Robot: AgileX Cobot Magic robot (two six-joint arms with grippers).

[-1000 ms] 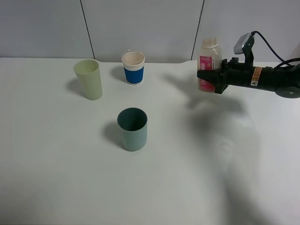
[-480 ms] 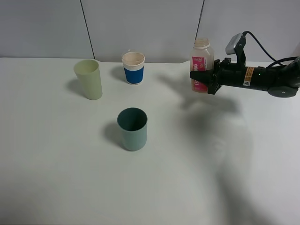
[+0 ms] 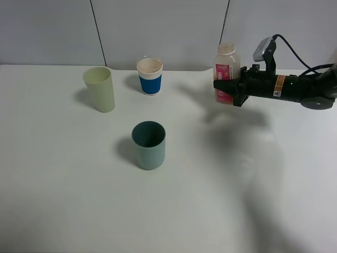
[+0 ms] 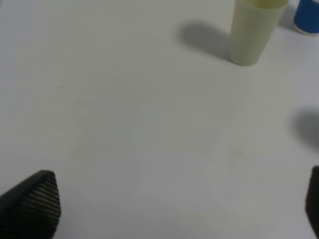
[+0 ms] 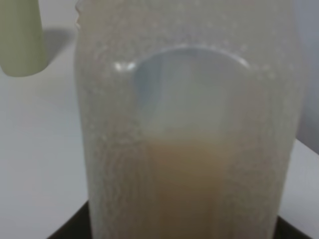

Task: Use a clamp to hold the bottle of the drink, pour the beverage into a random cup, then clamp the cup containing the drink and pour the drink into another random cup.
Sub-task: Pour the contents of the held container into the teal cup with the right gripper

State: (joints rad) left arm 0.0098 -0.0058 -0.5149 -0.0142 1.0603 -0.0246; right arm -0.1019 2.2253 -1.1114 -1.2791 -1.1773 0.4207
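Note:
A clear bottle (image 3: 225, 66) with a pink label and no cap is held upright above the back right of the table, my right gripper (image 3: 224, 86) shut on its lower half. The right wrist view is filled by the bottle (image 5: 184, 124), with pale tan drink in its lower part. Three cups stand open: a pale green cup (image 3: 100, 88) at the back left, a paper cup with a blue sleeve (image 3: 150, 76) behind the middle, and a teal cup (image 3: 149, 145) in the centre. My left gripper (image 4: 174, 204) is open over bare table, outside the exterior view; the pale green cup (image 4: 254, 30) lies beyond it.
The white table (image 3: 63, 200) ends at a grey panelled wall (image 3: 168, 26) close behind the cups. The blue-sleeved cup (image 4: 308, 15) shows at a corner of the left wrist view. The right arm's shadow falls on the table right of the teal cup.
My right gripper carried the bottle a little to the left, towards the cups, then held still over the last half second. The cups have not moved.

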